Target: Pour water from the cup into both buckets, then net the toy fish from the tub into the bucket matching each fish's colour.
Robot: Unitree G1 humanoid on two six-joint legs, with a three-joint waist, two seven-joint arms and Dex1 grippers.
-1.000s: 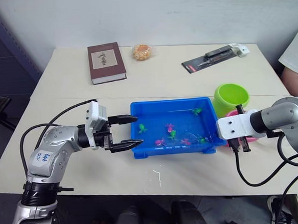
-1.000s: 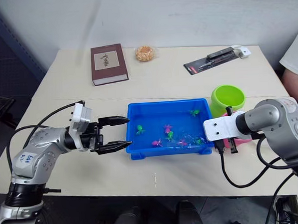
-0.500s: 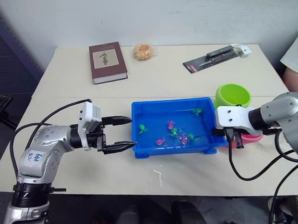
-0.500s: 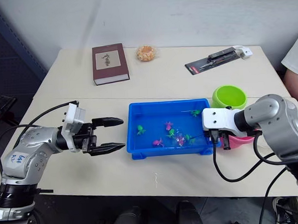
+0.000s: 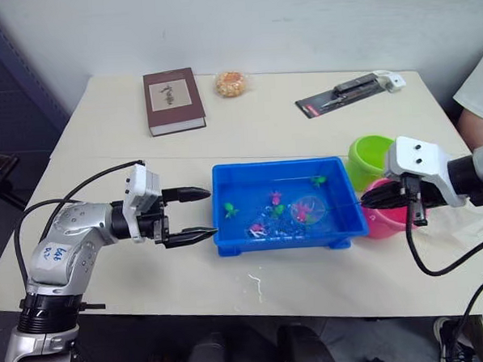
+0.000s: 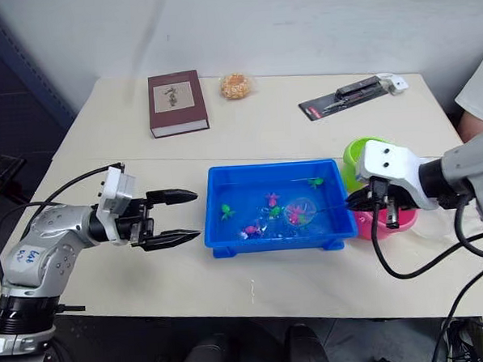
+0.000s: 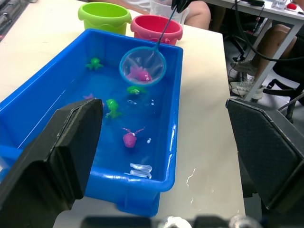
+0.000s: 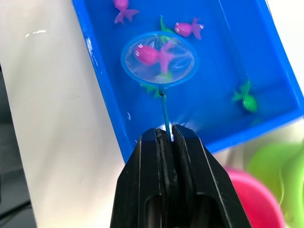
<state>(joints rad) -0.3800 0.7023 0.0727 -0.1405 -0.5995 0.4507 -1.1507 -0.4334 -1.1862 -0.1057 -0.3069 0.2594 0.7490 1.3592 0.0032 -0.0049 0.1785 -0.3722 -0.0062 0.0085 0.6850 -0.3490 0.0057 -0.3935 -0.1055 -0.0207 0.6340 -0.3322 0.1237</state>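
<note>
Fish first: I count one pink fish [image 8: 151, 54] lying in the net [image 8: 159, 58], which is held over the tub's [image 5: 228, 238] water, plus what look like two more pink ones and about four green ones loose in the tub, some too small for me to be sure of. Two buckets stand just beside the tub's right end: the green bucket [image 5: 375, 158] toward the far side and the pink bucket [image 5: 383, 220] nearer me, touching or nearly touching each other. One tub, one net.

My right jaws [image 8: 165, 135] are clenched on the net's thin handle, close to its free end. The handle's long axis runs from the jaws, which hang over the pink bucket, across the tub's right rim toward the tub's middle, with the hoop at the far end, roughly level, open side up. The tub's long axis runs left to right across the counter [image 5: 255, 123].

My left jaws [image 5: 196, 212] are released, spread wide with nothing between them, hovering just beside the tub's left end and pointing at it.

Beyond the tub, on the far part of the counter, I see one dark red book [image 5: 172, 100], one small orange snack bag [image 5: 230, 83] just right of the book, and one flat black package [image 5: 338, 95] farther right. A person's white sleeve [image 5: 479, 83] shows past the buckets.
</note>
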